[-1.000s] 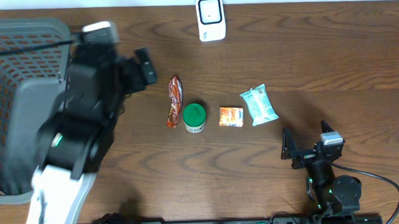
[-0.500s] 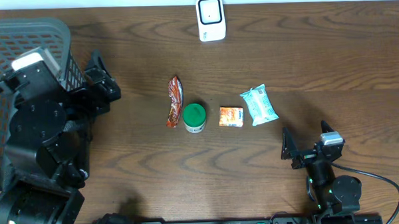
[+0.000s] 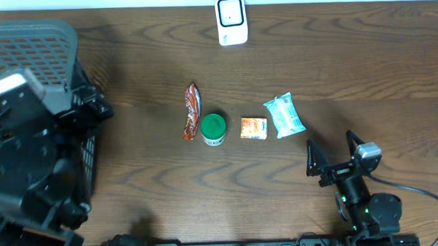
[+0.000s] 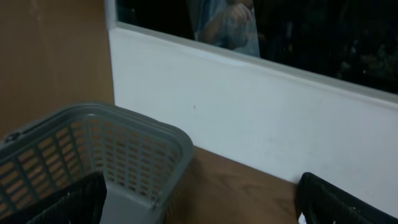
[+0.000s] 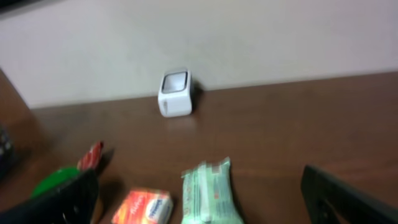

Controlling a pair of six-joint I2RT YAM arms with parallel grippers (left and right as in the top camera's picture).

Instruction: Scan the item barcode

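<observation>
Your right gripper (image 3: 330, 141), jaws spread wide and empty, is the arm nearer the pale green plastic wipes packet (image 3: 284, 115), which lies mid-table just ahead and leftward, its long axis running roughly away from that arm.

Green tub (image 5: 55, 178) partly behind right pincer (image 5: 199, 200)

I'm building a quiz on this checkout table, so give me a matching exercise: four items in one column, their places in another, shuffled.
Things:
1. white scanner
2. green-lidded tub
3. orange packet
4. wipes pack

Places:
A. between the tub and the wipes pack
B. alone at the table's far edge
C. the end of the row farthest from the grey basket
D. right beside the red-brown snack wrapper

Pairs: 1-B, 2-D, 3-A, 4-C
</observation>
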